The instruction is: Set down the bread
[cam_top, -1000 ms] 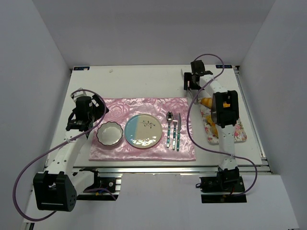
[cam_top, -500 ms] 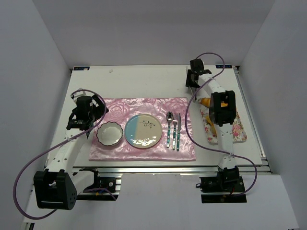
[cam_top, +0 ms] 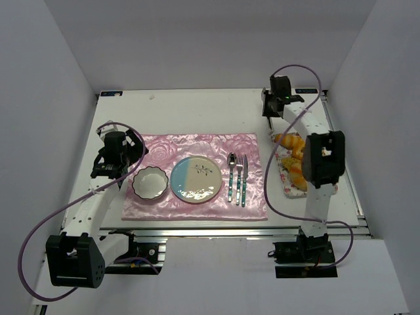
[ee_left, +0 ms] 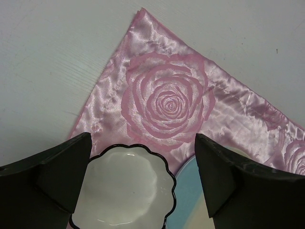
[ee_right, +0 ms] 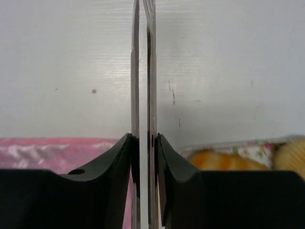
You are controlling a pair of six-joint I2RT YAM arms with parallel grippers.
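The bread [cam_top: 289, 140] lies in golden pieces on a flowery tray [cam_top: 285, 177], just to the right of the pink placemat [cam_top: 197, 147]. The right gripper [cam_top: 272, 109] is over the bare white surface [cam_top: 197, 111], past the placemat's far right corner. The bread is close by, on the near side of the gripper, and not touching it. In the right wrist view the right gripper [ee_right: 144, 138] is squeezed on thin metal tongs [ee_right: 143, 71]. The two tong arms are pressed almost together. They point out over the white surface, away from the bread [ee_right: 214, 160], which shows low on the right.

A second ago the right gripper was a bit more to the left, and its arm lay across the tray. Now the arm has swung to the right, so more of the tray and bread can be seen.

Only the bread can be seen in the tray. On the placemat are a white bowl [cam_top: 150, 182] with a dark wavy rim, a blue and cream plate [cam_top: 195, 179], a spoon [cam_top: 231, 176] and a fork [cam_top: 241, 178].

The left gripper [ee_left: 143, 138] hangs beside the bowl [ee_left: 126, 191] near the placemat's far left corner. Its fingers are wide apart and hold nothing.
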